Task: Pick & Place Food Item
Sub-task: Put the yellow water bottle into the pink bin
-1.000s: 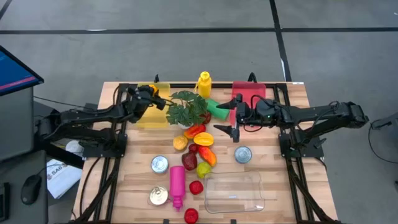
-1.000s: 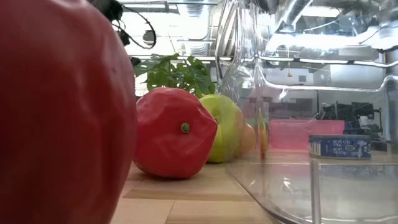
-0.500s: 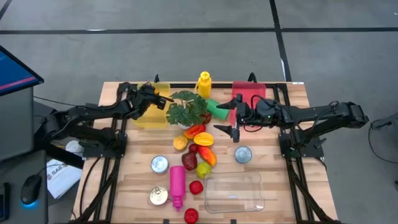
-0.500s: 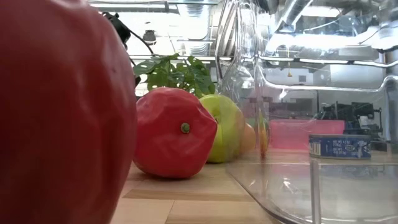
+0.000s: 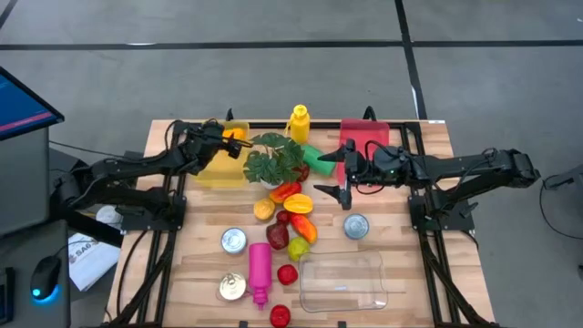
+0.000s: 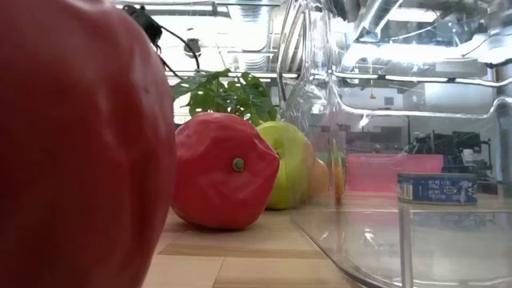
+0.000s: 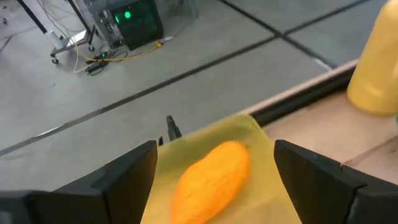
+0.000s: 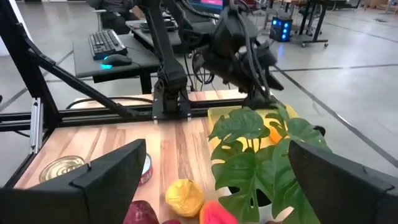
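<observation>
An orange food piece (image 7: 210, 177) lies on its side on the floor of the yellow bin (image 7: 252, 130), near the bin's far right corner (image 5: 235, 134). My left gripper (image 7: 214, 149) hovers open over the bin (image 5: 214, 169), one finger on either side of the piece and neither touching it. In the high view my left gripper (image 5: 230, 142) is at the table's far left. My right gripper (image 5: 339, 175) hangs open in the air right of the potted plant (image 5: 275, 159), with nothing between its fingers (image 8: 211, 186).
A yellow bottle (image 5: 299, 123), a green item (image 5: 319, 160) and a red bin (image 5: 366, 137) stand at the back. Loose fruit (image 5: 293, 217), three cans (image 5: 233, 240), a pink bottle (image 5: 260, 270) and a clear container (image 5: 342, 281) fill the middle and front.
My left gripper has swung a little toward the table's far edge above the yellow bin. The orange piece now shows in the bin beside its fingers.
</observation>
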Tool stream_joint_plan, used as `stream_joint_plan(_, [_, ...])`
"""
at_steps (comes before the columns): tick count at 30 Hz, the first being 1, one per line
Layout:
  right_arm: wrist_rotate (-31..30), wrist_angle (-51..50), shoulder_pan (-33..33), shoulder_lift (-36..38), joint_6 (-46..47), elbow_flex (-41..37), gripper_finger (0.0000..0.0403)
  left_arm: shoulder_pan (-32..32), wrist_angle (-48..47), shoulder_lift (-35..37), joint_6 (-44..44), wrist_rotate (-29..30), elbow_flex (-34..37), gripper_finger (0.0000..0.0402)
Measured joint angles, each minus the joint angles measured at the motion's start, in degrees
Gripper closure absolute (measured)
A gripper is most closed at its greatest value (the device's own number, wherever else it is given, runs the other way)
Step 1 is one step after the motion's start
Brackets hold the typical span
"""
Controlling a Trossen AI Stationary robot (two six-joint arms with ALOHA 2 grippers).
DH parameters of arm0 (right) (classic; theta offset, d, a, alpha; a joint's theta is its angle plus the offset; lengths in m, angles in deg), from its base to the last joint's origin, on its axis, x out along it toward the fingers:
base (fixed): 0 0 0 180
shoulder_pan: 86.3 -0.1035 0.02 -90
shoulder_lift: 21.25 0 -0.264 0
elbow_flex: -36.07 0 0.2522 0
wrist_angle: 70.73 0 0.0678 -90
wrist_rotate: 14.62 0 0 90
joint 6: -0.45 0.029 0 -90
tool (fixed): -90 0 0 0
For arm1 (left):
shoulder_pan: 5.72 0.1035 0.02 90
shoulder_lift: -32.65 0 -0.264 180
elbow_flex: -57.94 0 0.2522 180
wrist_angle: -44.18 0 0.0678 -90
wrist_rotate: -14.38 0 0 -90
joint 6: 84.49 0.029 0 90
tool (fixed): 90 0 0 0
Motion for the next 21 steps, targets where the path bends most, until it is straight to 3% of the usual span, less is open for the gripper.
stream_joint_plan(8, [-0.9,-10.2,0.8,3.8,-0.5,0.1,0.0042,-0.1,-1.0,7.5,0.1,-0.7,0.0,0.0107])
stream_joint_plan(16, [-7.6,-18.1,0.8,5.2,-3.7,0.0,0.0118,-0.4,-1.1,10.8,1.4,-11.8,0.0,0.0142])
stream_joint_plan(21, [-7.9,-20.2,0.9,5.2,-5.1,0.0,0.0164,-2.9,-0.7,10.7,1.6,-17.2,0.3,0.017])
